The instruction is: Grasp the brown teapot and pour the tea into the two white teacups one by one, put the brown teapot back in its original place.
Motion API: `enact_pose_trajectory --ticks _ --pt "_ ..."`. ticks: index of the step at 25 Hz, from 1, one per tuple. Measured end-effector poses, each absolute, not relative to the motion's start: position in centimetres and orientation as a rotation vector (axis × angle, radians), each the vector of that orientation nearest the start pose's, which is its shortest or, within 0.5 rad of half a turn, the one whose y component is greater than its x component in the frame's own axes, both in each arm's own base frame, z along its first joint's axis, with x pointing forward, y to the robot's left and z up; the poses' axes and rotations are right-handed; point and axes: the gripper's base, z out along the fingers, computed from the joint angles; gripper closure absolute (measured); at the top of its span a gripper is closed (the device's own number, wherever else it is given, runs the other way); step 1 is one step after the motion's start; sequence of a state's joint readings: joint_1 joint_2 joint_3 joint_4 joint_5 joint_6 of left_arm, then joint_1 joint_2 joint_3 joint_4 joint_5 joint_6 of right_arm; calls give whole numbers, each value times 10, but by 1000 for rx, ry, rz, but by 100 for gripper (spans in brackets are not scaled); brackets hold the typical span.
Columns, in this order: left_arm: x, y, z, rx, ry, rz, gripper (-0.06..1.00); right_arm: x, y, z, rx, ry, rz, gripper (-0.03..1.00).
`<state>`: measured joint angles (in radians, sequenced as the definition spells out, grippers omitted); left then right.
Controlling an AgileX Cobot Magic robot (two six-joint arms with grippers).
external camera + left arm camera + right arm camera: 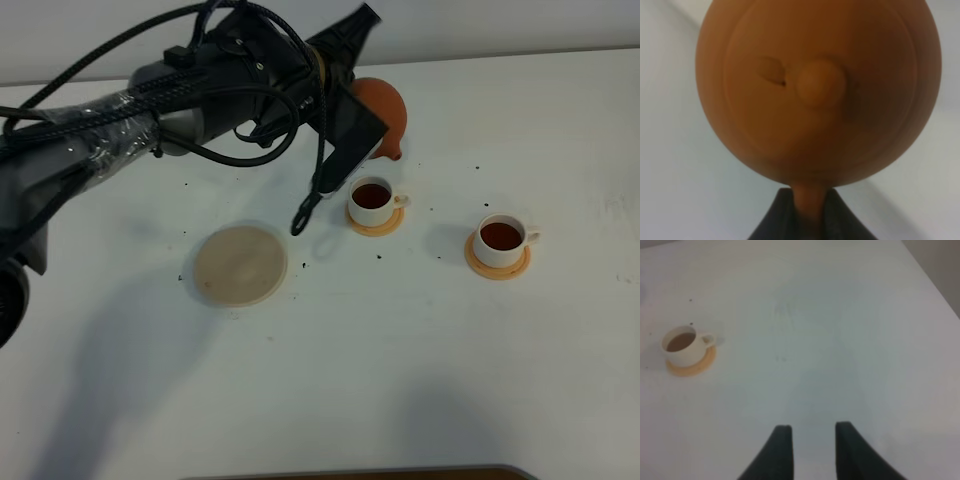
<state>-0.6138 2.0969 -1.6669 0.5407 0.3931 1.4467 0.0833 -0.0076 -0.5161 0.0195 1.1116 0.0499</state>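
Note:
The brown teapot (385, 112) hangs over the far side of the table, behind the left white teacup (372, 199), partly hidden by my left arm. My left gripper (352, 92) is shut on its loop handle. In the left wrist view the teapot (815, 90) fills the frame lid-up, its handle pinched in my left gripper (810, 205). Both teacups hold dark tea: the left one and the right one (500, 238), each on an orange coaster. The tan disc (240, 265) lies bare. My right gripper (812, 440) stands open over bare table, far from a teacup (682, 345).
A black strap (310, 200) dangles from my left arm just left of the left teacup. Small dark specks dot the white table (400, 360). The table's far edge runs close behind the teapot. My right arm is outside the high view.

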Motion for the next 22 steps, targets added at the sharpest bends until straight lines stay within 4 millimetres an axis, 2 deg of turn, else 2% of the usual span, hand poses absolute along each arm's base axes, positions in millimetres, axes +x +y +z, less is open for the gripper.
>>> enact_pose_trajectory --ticks 2,7,13,18,22 --pt "405 -264 231 2216 998 829 80 -10 1 278 -36 2073 105 73" --pt "390 -258 222 2064 1534 654 80 -10 1 278 -36 2073 105 73" --pt "367 -259 211 1751 2119 351 80 -10 1 278 -36 2073 105 73" --pt "349 -258 211 1450 2500 140 80 -10 1 278 -36 2073 105 73" --pt "339 -258 209 1303 2682 62 80 -10 1 278 -36 2073 105 73"
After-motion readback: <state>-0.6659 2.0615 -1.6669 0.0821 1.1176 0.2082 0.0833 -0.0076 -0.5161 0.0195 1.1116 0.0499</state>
